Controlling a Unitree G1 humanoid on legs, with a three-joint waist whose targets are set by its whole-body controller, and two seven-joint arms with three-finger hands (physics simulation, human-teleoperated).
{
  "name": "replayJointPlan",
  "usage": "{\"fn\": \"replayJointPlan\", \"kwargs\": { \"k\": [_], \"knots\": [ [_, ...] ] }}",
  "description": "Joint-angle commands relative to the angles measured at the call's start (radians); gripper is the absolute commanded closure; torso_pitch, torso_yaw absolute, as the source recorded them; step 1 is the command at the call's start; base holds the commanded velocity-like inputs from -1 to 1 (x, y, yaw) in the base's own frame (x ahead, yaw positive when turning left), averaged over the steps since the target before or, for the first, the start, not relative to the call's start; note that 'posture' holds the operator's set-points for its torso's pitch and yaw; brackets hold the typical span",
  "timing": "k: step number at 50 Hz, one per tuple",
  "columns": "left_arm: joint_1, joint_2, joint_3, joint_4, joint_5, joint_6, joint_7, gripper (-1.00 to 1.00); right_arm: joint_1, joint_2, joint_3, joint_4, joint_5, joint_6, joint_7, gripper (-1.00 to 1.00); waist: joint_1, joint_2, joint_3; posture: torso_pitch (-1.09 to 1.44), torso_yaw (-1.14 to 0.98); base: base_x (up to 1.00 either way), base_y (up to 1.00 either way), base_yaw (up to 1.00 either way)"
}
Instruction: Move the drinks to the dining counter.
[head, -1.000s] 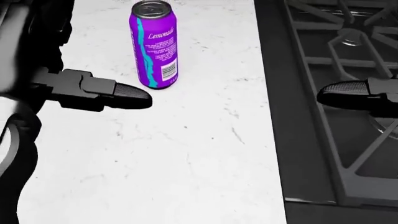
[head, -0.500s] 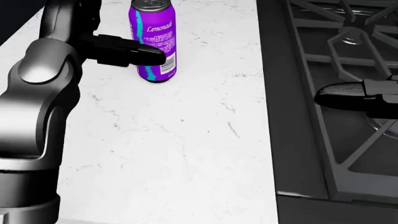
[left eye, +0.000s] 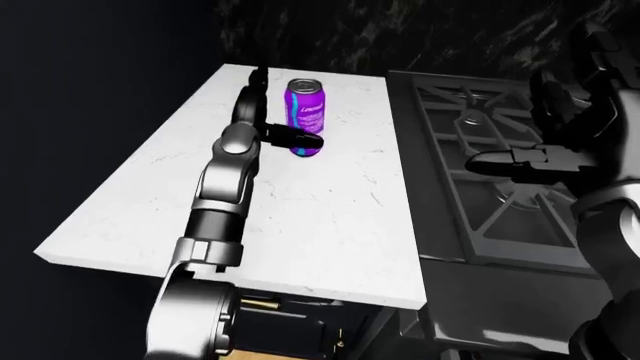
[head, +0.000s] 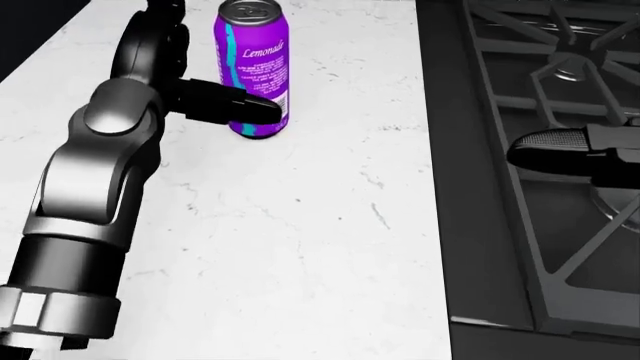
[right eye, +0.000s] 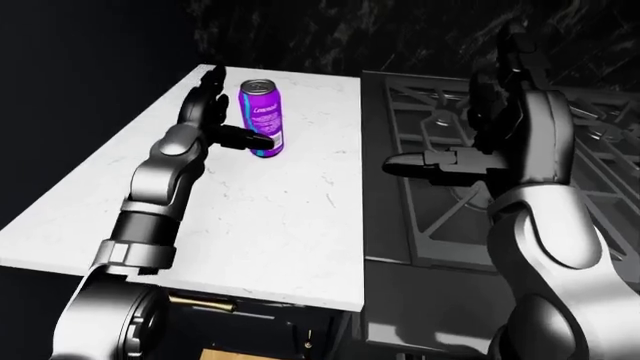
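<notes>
A purple lemonade can (head: 252, 67) stands upright on the white marble counter (head: 300, 247), near the top of the head view. My left hand (left eye: 285, 109) is at the can's left side. Its thumb (head: 235, 109) lies across the can's lower part, while the other fingers (right eye: 213, 82) point away past the can and are not closed round it. My right hand (right eye: 460, 112) hovers open over the stove, well to the right of the can, with its thumb (head: 555, 148) pointing left and nothing in it.
A black gas stove (head: 560, 75) with raised grates adjoins the counter on the right. A dark wall (left eye: 400, 30) runs along the top. The counter's left edge (left eye: 130, 180) drops into darkness. Cabinet fronts (left eye: 290, 330) show below the near edge.
My left arm has stretched toward the top of the head view, bringing the hand to the can with the thumb now across it. The right hand has barely moved.
</notes>
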Motion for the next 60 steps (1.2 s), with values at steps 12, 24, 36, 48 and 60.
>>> {"fn": "replayJointPlan", "kwargs": {
  "k": [12,24,36,48,60],
  "knots": [
    [-0.1,-0.003,0.006,0.151,-0.008,-0.144,0.016,-1.0,-0.014,-0.005,-0.006,-0.011,-0.021,-0.044,0.007,-1.0,0.003,-0.005,-0.031,0.0,0.0,0.0,0.0,0.0],
    [-0.179,-0.009,0.008,0.353,-0.013,-0.241,0.029,-0.8,-0.015,-0.001,-0.003,-0.011,-0.026,-0.044,0.009,-1.0,0.003,-0.009,-0.033,0.0,0.0,0.0,0.0,0.0],
    [-0.203,-0.019,0.008,0.426,-0.016,-0.278,0.037,-0.39,-0.02,-0.002,-0.006,-0.015,-0.022,-0.034,0.007,-1.0,0.003,-0.01,-0.034,0.0,0.0,0.0,0.0,0.0],
    [-0.145,-0.017,0.002,0.291,-0.017,-0.223,0.034,0.95,-0.015,-0.004,-0.01,-0.018,-0.018,-0.036,0.006,-1.0,0.001,-0.009,-0.034,0.0,0.0,0.0,0.0,0.0],
    [-0.017,-0.019,-0.019,-0.226,0.003,0.102,-0.014,1.0,-0.029,-0.015,-0.016,-0.026,0.002,-0.019,-0.007,-1.0,-0.003,-0.002,-0.026,0.0,0.0,0.0,0.0,0.0]
  ]
}}
